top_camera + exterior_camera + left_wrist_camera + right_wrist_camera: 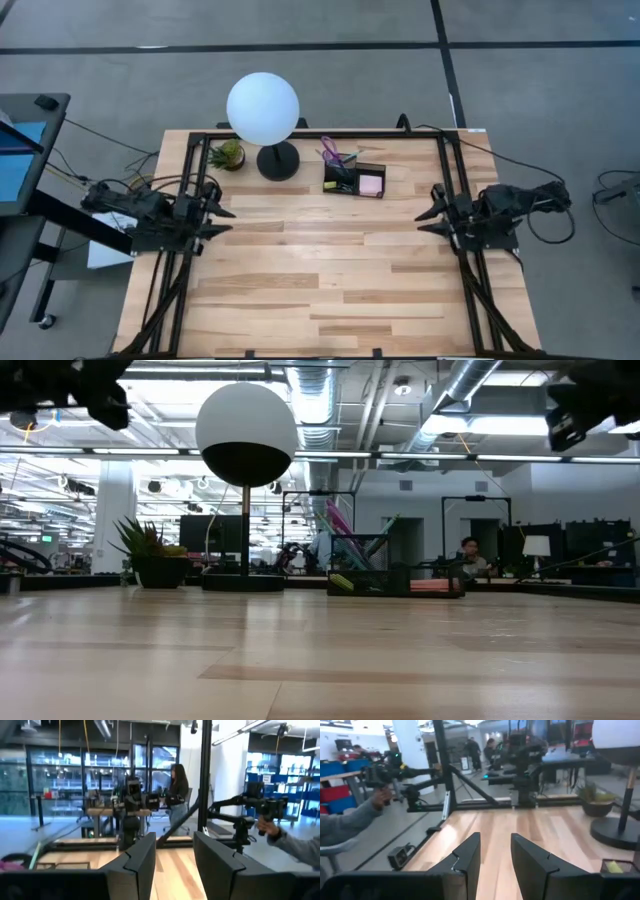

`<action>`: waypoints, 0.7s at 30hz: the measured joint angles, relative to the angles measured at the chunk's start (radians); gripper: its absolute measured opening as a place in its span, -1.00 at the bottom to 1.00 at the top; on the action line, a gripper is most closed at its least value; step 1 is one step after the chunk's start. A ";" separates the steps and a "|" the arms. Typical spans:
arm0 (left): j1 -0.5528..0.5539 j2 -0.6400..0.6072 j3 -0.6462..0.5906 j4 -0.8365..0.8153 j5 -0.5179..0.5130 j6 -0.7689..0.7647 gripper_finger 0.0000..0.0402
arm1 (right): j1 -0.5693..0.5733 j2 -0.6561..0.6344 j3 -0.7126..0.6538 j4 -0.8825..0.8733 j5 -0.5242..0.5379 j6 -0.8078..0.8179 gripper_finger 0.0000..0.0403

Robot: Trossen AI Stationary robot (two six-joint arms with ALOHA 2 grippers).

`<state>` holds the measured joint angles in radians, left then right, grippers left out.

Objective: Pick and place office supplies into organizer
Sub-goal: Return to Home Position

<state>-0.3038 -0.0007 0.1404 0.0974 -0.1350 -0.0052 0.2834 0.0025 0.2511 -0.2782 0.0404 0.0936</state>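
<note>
Scissors stand handles-up in organizer.

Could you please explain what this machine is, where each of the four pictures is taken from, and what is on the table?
It is a robot with two dark arms mounted at opposite sides of a wooden table. One picture looks straight down, one looks level across the tabletop, and two come from cameras on the arms' wrists. The left tool and right tool both hang above bare wood, fingers apart, holding nothing. At the far edge stand a small potted plant, a white globe lamp and a black organizer. The organizer already holds purple-handled scissors, pens and a pink sticky pad. People show in the room behind.
</note>
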 joint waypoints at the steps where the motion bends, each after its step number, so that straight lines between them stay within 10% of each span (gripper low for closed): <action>1: 0.000 0.003 -0.020 0.043 0.001 0.016 -0.38 | -0.005 0.000 -0.021 0.031 0.002 -0.010 -0.49; 21: 0.000 0.005 -0.130 0.119 -0.008 -0.029 -0.38 | -0.057 0.002 -0.245 0.324 -0.057 0.038 -0.49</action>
<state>-0.3038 0.0044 0.0109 0.2169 -0.1430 -0.0337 0.2264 0.0044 0.0063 0.0459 -0.0162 0.1318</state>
